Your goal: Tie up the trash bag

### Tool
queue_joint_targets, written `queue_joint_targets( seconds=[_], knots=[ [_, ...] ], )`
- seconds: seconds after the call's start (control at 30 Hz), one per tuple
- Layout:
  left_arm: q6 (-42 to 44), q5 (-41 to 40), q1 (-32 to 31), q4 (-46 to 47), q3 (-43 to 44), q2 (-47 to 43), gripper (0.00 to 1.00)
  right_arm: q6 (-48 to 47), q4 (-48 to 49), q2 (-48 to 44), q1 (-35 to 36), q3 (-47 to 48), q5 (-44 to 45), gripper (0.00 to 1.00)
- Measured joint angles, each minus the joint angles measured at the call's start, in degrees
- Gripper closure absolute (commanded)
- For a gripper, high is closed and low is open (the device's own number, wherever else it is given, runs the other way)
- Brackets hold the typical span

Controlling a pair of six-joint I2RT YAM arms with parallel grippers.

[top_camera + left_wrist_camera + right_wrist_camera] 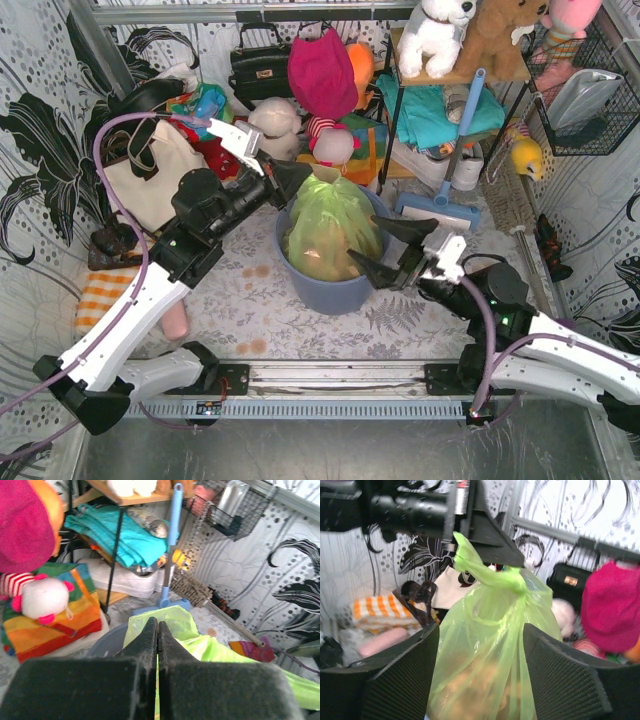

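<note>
The trash bag (pixel 330 225) sat upright in the round blue-grey bin (pixel 330 292), its light-green plastic rising well above the bin's rim and tan crumpled paper showing through its lower half. Above the bin, the bag's neck was gathered into a bunched, knot-like twist (pixel 512 580), with a loose flap of plastic standing up from it.

The left gripper (pixel 303 176) reached in over the bin's far-left rim. Its fingers were pressed together and pinched that upper flap. In the left wrist view the two pads (pixel 145 645) met with only a thin sliver of green between them.

The right gripper (pixel 366 242) hung at the bin's right side, just above the rim, with its jaws spread wide. In the right wrist view its fingers (pixel 405 675) flanked the bag's body on both sides. Whether they touched the plastic could not be told.

Behind the bin to the right, a blue-handled broom (pixel 462 130) leaned against a shelf. Left of the bin, well apart from it, lay an orange checked cloth (pixel 100 298).
</note>
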Motion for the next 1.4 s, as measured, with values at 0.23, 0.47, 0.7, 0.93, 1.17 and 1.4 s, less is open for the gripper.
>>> queue_joint_targets(
  seconds=[0.23, 0.47, 0.7, 0.93, 1.17, 1.4],
  knots=[
    [-0.02, 9.86, 0.00, 2.34, 4.33, 2.36, 1.00, -20.68, 8.39, 6.21, 0.00, -0.28, -9.81, 0.29],
    [-0.11, 15.43, 0.00, 4.57, 6.67, 2.45, 1.00, -32.72, 15.87, 13.33, 0.00, -0.15, -13.00, 0.39],
    [-0.42, 16.70, 0.00, 5.05, 6.67, 3.08, 1.00, -40.37, 19.78, 16.63, 0.00, 0.66, -14.82, 0.40],
    [-0.61, 17.18, 0.00, 5.11, 6.67, 3.34, 1.00, -47.74, 21.11, 20.68, 0.00, 4.94, -15.87, 0.50],
    [-0.96, 17.79, 0.00, 5.22, 6.67, 3.34, 1.00, -54.38, 20.41, 23.89, 0.00, 6.91, -14.19, 0.62],
    [-1.16, 18.05, 0.00, 5.29, 6.67, 3.34, 1.00, -56.48, 18.71, 24.87, 0.00, 7.93, -12.11, 1.00]
  ],
)
